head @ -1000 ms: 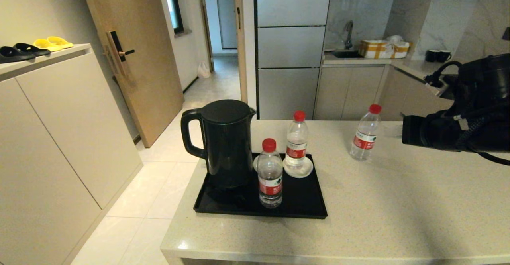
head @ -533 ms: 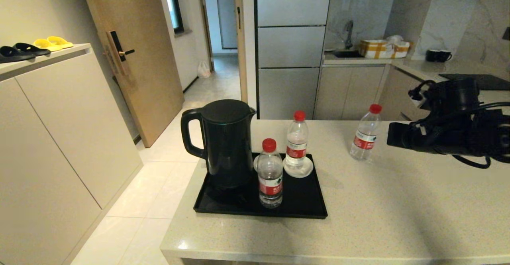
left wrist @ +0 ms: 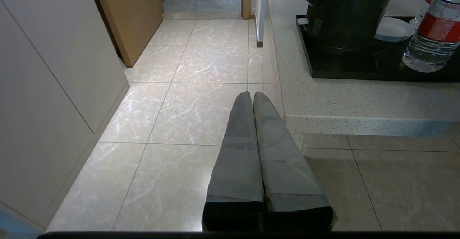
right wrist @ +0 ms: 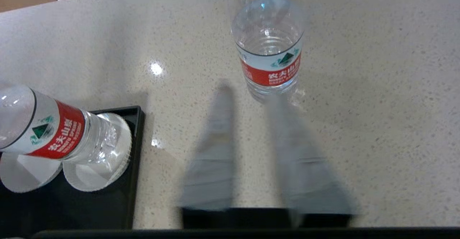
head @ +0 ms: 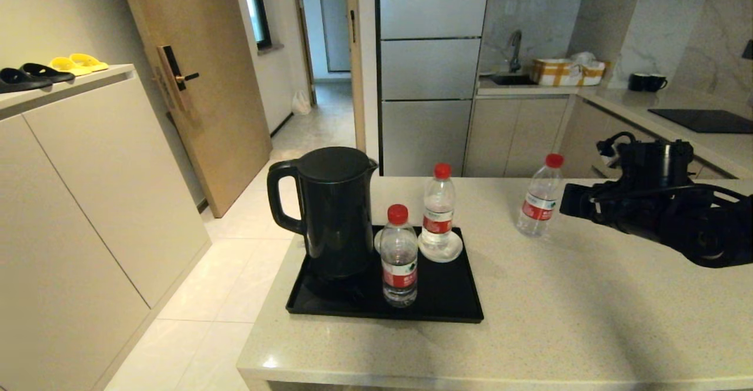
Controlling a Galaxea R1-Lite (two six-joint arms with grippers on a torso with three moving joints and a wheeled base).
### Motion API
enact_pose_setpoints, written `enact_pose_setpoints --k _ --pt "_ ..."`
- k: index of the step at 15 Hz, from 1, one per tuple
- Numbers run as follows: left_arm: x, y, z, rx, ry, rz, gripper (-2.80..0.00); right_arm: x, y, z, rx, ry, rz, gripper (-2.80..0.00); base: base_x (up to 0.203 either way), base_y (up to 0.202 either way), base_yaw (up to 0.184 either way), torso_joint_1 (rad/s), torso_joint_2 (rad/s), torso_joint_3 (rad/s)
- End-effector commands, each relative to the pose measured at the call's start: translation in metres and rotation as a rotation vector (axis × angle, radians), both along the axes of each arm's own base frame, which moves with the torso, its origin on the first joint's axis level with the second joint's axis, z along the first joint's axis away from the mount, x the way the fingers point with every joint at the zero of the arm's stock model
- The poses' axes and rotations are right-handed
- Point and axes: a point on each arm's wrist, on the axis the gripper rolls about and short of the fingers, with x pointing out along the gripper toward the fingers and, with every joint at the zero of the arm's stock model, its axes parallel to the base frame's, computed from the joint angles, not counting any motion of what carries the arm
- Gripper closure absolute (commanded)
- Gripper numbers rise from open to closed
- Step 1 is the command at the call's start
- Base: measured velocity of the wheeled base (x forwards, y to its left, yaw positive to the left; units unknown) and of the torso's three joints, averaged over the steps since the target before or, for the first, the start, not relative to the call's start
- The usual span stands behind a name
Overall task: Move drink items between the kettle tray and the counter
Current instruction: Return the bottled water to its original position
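Observation:
One red-capped water bottle (head: 540,197) stands alone on the beige counter (head: 588,308), far right of the black kettle tray (head: 456,306). A second bottle (head: 438,211) stands on a white saucer (head: 441,253) in the tray. The third bottle (head: 399,259) stands at the tray's front beside the black kettle (head: 332,209). My right gripper (head: 569,201) hovers just right of the lone bottle (right wrist: 269,52). It is open (right wrist: 251,95), with nothing between its fingers. My left gripper (left wrist: 252,95) is shut and empty, high above the floor beside the counter's edge (left wrist: 359,124).
A second white saucer (left wrist: 393,30) lies in the tray behind the front bottle (left wrist: 435,34). A beige cabinet (head: 88,191) stands at the left across the tiled floor. The kitchen worktop with sink (head: 512,79) and a black cooktop (head: 706,120) lie behind.
My right arm has dropped lower and moved left, bringing its gripper close to the lone bottle on the counter. The bottles, kettle and tray have not moved.

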Motion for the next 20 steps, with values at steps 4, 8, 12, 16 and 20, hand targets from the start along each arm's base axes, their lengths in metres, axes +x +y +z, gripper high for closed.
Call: enact_pose_setpoints --k 4,8,12,16,20 --pt "0.0 0.0 0.0 0.0 0.002 0.0 0.0 0.004 0.0 -0.004 0.013 0.005 0.01 -2.8 0.0 0.0 0.0 0.0 0.0 0.0" --pt "0.0 0.0 0.0 0.0 0.001 0.0 0.0 0.022 -0.001 -0.021 0.015 0.015 -0.011 -2.8 0.0 0.0 0.0 0.0 0.0 0.0" --pt "0.0 0.0 0.0 0.0 0.001 0.0 0.0 0.054 -0.017 -0.039 0.01 -0.06 -0.066 -2.8 0.0 0.0 0.0 0.0 0.0 0.0" --pt "0.0 0.0 0.0 0.0 0.001 0.0 0.0 0.077 -0.018 -0.048 0.007 -0.083 -0.08 -2.8 0.0 0.0 0.0 0.0 0.0 0.0" --pt "0.0 0.0 0.0 0.0 0.001 0.0 0.0 0.098 -0.014 -0.048 0.005 -0.07 -0.072 -2.8 0.0 0.0 0.0 0.0 0.0 0.0"
